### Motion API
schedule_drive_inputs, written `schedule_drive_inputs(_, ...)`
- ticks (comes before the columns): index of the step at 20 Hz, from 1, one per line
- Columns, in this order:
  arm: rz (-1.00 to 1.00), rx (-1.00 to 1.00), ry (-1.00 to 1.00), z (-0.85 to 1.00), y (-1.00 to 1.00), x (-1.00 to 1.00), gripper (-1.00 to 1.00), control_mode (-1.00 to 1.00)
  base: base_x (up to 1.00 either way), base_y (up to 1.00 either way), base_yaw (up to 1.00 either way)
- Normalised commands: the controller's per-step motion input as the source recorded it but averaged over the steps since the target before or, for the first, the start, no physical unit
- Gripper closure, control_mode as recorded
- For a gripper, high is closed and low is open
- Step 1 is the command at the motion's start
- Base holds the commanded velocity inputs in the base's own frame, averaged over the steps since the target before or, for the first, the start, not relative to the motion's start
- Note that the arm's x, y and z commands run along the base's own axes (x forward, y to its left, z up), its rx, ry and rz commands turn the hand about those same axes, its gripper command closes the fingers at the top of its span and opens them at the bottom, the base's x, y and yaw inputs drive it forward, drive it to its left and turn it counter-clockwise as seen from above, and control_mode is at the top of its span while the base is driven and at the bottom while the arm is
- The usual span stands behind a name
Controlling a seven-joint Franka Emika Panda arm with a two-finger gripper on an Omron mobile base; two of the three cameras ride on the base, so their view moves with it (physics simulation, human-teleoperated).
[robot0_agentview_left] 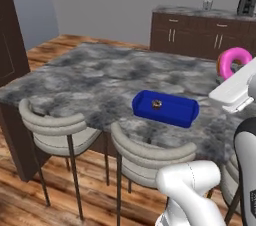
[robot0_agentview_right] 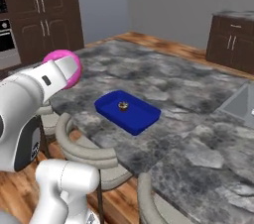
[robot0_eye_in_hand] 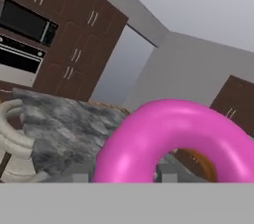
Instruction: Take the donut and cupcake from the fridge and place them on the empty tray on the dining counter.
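Gripping the donut (robot0_eye_in_hand: 168, 134) — hand (robot0_eye_in_hand: 121, 177) seemingly closed beneath it.

Donut (robot0_agentview_left: 233, 60): pink-iced ring, tan base, stood on edge in the air above the dining counter (robot0_agentview_left: 95, 77), at about 2 o'clock of the tray (robot0_agentview_left: 165, 107) in the left base view. Tray was bright blue, shallow, rimmed, flat on the grey marble top near the stool-side edge. Cupcake (robot0_agentview_left: 156, 103): tiny, brownish, sat upright inside the tray, left of centre.
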Motion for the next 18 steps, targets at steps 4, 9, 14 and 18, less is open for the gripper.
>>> schedule_drive_inputs(4, 0.0, 0.0, 0.0, 0.0, 0.0, 0.0, 1.0, 1.0, 1.0, -0.36, 0.42)
schedule_drive_inputs(9, 0.0, 0.0, 0.0, 0.0, 0.0, 0.0, 1.0, 1.0, 1.0, -0.31, 0.42)
schedule_drive_inputs(14, 0.0, 0.0, 0.0, 0.0, 0.0, 0.0, 1.0, 1.0, 0.39, -0.02, 0.09)
schedule_drive_inputs(18, 0.0, 0.0, 0.0, 0.0, 0.0, 0.0, 1.0, 1.0, 0.09, 0.0, 0.03)
